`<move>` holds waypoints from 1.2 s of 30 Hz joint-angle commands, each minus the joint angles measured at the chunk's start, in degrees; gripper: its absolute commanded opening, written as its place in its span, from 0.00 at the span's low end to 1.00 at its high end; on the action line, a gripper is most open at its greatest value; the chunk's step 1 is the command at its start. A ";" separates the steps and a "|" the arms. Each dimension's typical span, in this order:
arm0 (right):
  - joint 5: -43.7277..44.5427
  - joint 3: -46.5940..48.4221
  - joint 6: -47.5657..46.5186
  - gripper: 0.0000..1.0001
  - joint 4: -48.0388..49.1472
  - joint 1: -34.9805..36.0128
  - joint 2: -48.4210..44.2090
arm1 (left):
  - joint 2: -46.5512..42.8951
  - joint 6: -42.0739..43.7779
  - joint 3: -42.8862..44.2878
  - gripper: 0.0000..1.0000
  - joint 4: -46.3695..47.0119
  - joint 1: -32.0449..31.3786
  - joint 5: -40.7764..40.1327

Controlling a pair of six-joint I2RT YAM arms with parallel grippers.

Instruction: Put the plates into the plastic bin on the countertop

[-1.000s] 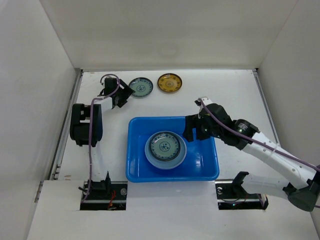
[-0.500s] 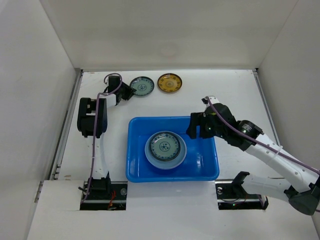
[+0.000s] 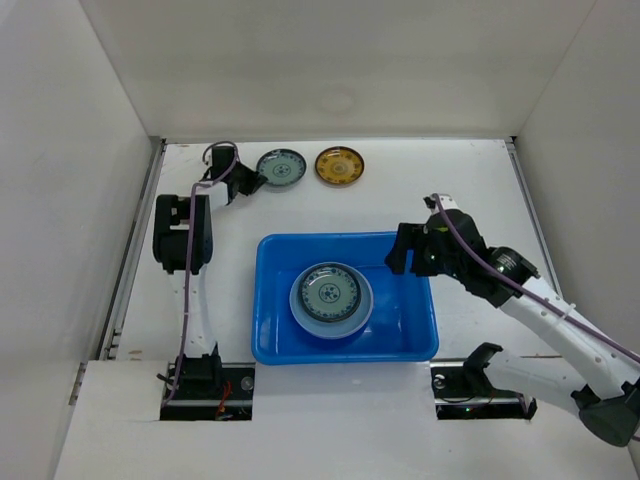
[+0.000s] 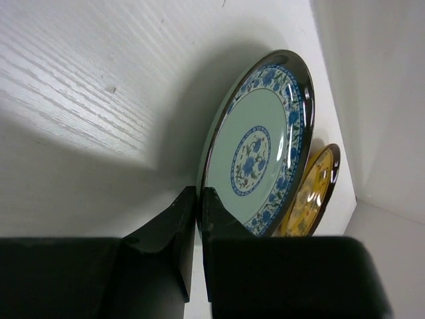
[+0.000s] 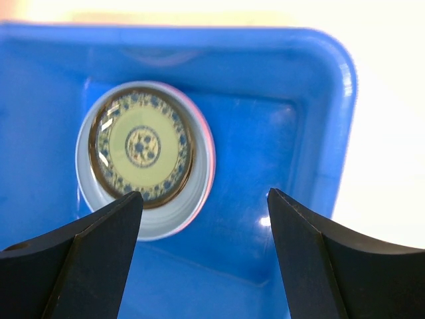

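Note:
A teal-and-white plate (image 3: 282, 169) (image 4: 259, 146) lies at the back left of the white countertop (image 3: 450, 180). My left gripper (image 3: 251, 181) (image 4: 198, 193) is shut on its near rim. An amber-yellow plate (image 3: 340, 165) (image 4: 312, 189) sits just to its right. The blue plastic bin (image 3: 262, 300) (image 5: 312, 133) holds a stack of plates: another teal-and-white plate (image 3: 331, 296) (image 5: 143, 146) on top of a pale larger one (image 5: 159, 226), with a pink rim under that. My right gripper (image 3: 400, 252) (image 5: 202, 199) hangs open over the bin's right side, holding nothing.
White walls close in the countertop at the back and on both sides. The left arm's elbow (image 3: 180, 235) stands left of the bin. The right arm (image 3: 540, 300) reaches in from the near right corner.
My left gripper moved up to the teal-and-white plate and shut on its rim. The right arm drew back to the right, from over the bin's inside toward its right edge.

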 commanded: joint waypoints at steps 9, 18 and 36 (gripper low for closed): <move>-0.01 -0.77 -4.52 0.82 6.54 -9.52 -6.43 | -28.01 10.39 7.90 0.02 -16.21 0.66 5.98; -2.99 -8.33 -2.23 0.83 15.51 -18.23 -10.48 | -53.32 24.89 -13.18 0.04 -33.51 -13.56 9.77; -5.10 -7.90 0.67 0.82 25.80 -22.37 -2.93 | -58.19 32.46 -28.23 0.05 -48.13 -37.84 -0.85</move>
